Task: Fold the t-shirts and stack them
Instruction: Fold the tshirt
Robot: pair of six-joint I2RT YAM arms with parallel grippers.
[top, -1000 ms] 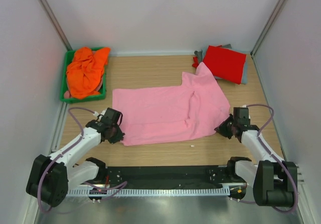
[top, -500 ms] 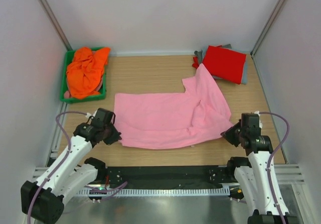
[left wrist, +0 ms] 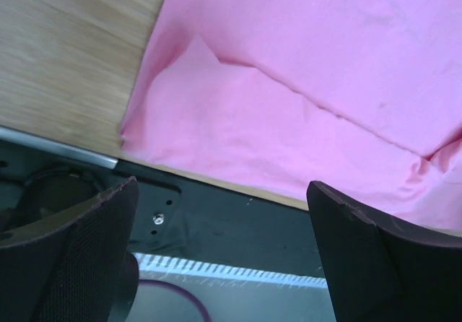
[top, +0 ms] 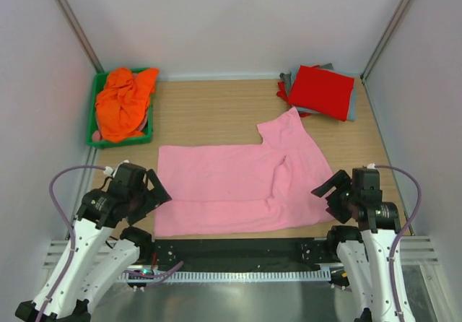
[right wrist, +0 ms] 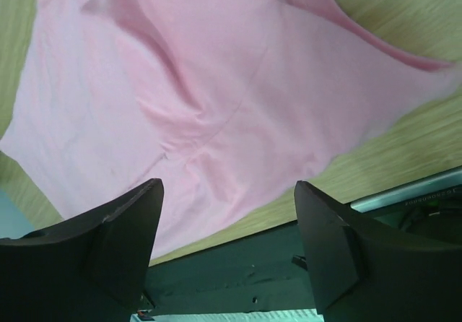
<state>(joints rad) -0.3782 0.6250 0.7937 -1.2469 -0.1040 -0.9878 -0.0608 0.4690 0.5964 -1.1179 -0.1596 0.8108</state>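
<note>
One pink t-shirt (top: 231,185) (one orange t-shirt (top: 123,107)).

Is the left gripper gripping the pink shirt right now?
No, the left gripper is wide open with nothing between its jaws, and the pink t-shirt lies loose on the table.

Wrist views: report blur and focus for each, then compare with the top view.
Right wrist: the pink t-shirt is smeared, worst at its edge against the table, likely motion blur. Left wrist: folds crisp, the table slightly streaked, the fingers soft. Top external: sharp and evenly lit.
</note>
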